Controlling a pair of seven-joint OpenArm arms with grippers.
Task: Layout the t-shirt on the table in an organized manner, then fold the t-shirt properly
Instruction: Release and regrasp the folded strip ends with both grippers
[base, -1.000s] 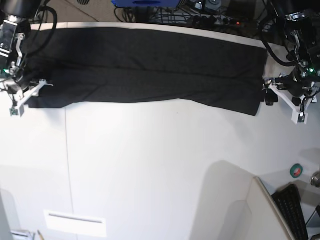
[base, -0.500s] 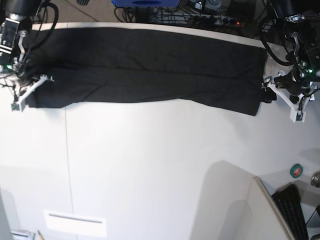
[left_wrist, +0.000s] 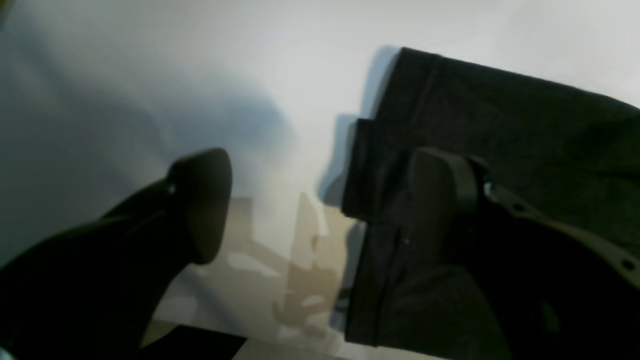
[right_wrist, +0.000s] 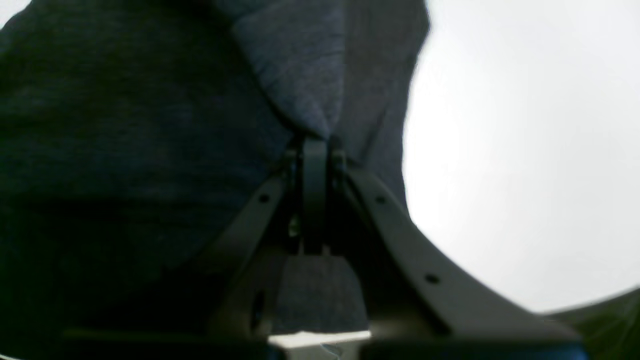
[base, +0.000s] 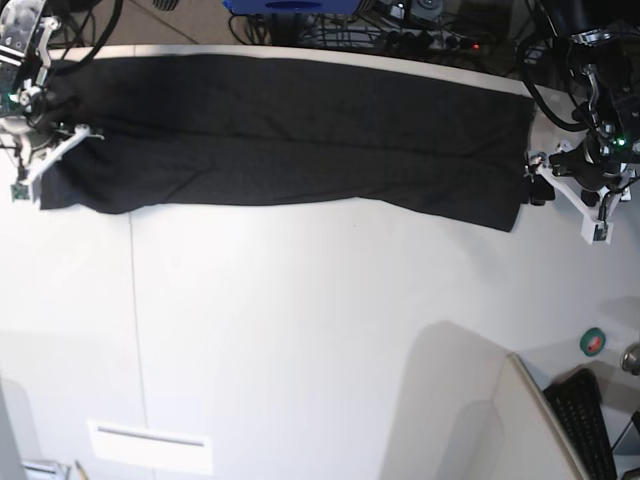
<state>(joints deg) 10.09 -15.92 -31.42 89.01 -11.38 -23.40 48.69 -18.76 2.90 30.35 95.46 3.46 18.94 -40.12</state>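
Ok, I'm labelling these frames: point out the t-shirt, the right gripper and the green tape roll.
t-shirt (base: 300, 130): base view, middle of the cloth.
right gripper (right_wrist: 314, 145): right wrist view, shut fingertips pinching cloth.
green tape roll (base: 593, 341): base view, its top face.

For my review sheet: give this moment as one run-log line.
t-shirt: folded strip on table | right gripper: shut on shirt end | left gripper: open at other end

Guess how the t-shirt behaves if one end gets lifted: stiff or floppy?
Likely floppy: the t-shirt lies in soft creases on the table. Where the right hand pinches it, the cloth bunches, so it should drape and probably drag rather than slide.
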